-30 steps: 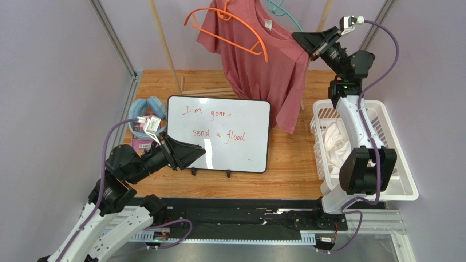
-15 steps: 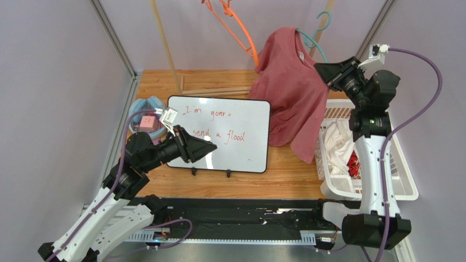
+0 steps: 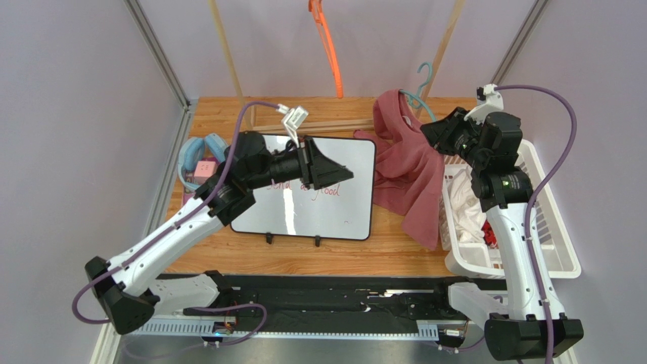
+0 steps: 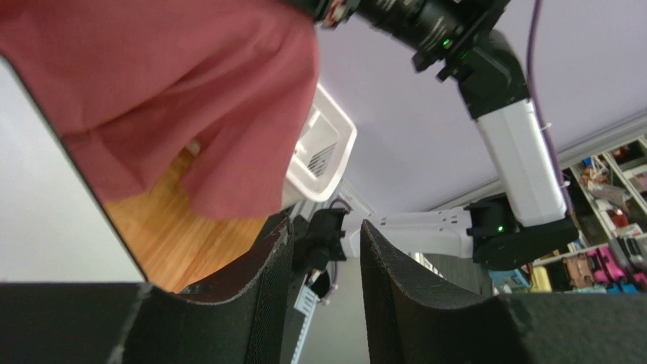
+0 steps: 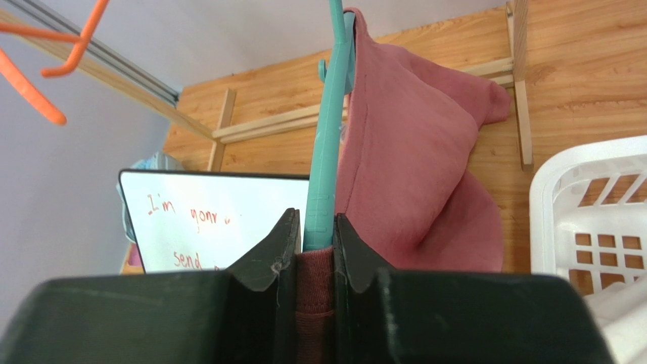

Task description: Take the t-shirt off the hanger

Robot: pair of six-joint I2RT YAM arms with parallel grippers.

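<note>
Right gripper (image 5: pixel 310 227) was clamped on the teal plastic hanger (image 5: pixel 328 144), on which the faded-red cotton t-shirt (image 3: pixel 402 171) was draped beside the white slotted basket (image 3: pixel 560 254). Left gripper (image 4: pixel 326 236) stood half-open and empty near the cloth. Judged next: grasp the fabric and draw it off.

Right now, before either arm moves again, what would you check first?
1. Grip: right gripper shut on teal hanger: ok.
2. Free hand: left gripper open, empty: ok.
3. Reach: left gripper touching t-shirt: not ok, it hovers over the whiteboard, short of the cloth.
4. Is the t-shirt off the teal hanger: not ok, draped over it.
5. Cloth snagged on teal hanger: cannot tell.
</note>
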